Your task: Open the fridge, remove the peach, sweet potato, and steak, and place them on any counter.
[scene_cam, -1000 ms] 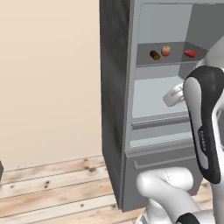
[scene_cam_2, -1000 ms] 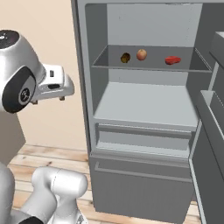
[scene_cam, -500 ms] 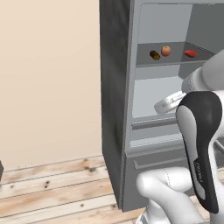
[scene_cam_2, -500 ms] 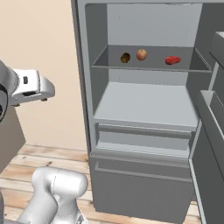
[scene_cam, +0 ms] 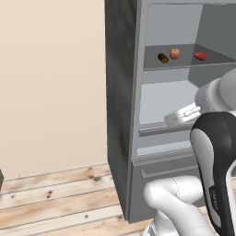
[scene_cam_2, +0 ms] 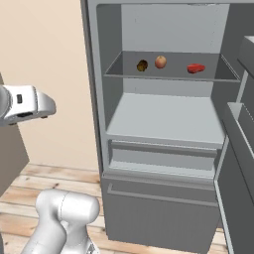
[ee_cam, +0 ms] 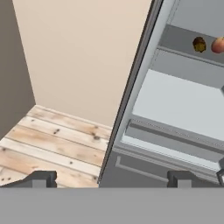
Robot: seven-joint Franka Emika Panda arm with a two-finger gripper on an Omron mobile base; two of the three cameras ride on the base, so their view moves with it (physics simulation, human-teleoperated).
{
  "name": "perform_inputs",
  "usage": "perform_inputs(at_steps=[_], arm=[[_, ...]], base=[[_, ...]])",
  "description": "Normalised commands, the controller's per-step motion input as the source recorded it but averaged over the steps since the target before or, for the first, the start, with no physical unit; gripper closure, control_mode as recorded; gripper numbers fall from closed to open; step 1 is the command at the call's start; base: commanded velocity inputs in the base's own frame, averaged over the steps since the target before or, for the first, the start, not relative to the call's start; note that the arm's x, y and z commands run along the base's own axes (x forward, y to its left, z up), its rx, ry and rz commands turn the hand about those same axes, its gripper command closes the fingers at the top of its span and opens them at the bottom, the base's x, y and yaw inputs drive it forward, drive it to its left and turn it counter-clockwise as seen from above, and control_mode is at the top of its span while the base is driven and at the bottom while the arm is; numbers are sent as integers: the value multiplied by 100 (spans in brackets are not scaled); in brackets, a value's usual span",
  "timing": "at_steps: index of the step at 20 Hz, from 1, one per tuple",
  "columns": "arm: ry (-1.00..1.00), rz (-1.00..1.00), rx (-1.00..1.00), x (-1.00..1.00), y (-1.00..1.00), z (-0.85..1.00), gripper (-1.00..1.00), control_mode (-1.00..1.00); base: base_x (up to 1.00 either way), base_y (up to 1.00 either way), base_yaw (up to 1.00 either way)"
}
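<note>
The fridge (scene_cam_2: 95, 99) stands open, its door (scene_cam_2: 237, 149) swung out to the right. On its upper shelf lie the sweet potato (scene_cam_2: 142, 65), the peach (scene_cam_2: 160, 62) and the steak (scene_cam_2: 196, 68) in a row; they are also visible as sweet potato (scene_cam: 162, 58), peach (scene_cam: 174, 53) and steak (scene_cam: 200, 56). My gripper (ee_cam: 110, 179) is open and empty, well outside the fridge and left of its front edge (ee_cam: 142, 70). In the hand view the sweet potato (ee_cam: 199, 44) and peach (ee_cam: 218, 44) sit far off at the upper right. The counter is out of view.
A beige wall (scene_cam: 50, 83) and wooden floor (scene_cam: 55, 193) lie left of the fridge. A dark grey cabinet side (ee_cam: 13, 65) stands at the left. The middle shelf (scene_cam_2: 166, 119) is bare, with a drawer (scene_cam_2: 158, 198) below. Door bins (scene_cam_2: 240, 124) jut out on the right.
My arm has swung back and to the left, away from the fridge opening, with the hand lower. The jaws stayed open. The three foods have not moved.
</note>
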Motion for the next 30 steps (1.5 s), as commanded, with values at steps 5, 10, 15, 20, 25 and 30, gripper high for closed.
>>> perform_inputs(at_steps=[5, 10, 15, 20, 25, 30], arm=[[-9, 3, 0, -2, 0, 4, -100, -100], [-20, 7, 0, 0, 0, 7, -100, -100], [-8, 4, 0, 0, 0, 15, -100, -100], [0, 0, 0, 0, 0, 3, -100, 100], [0, 0, 0, 0, 0, 0, -100, 100], [0, 0, 0, 0, 0, 0, -100, 100]], base=[[0, 0, 0], [0, 0, 0], [0, 0, 0], [0, 0, 0], [0, -19, 0], [0, -60, 0]])
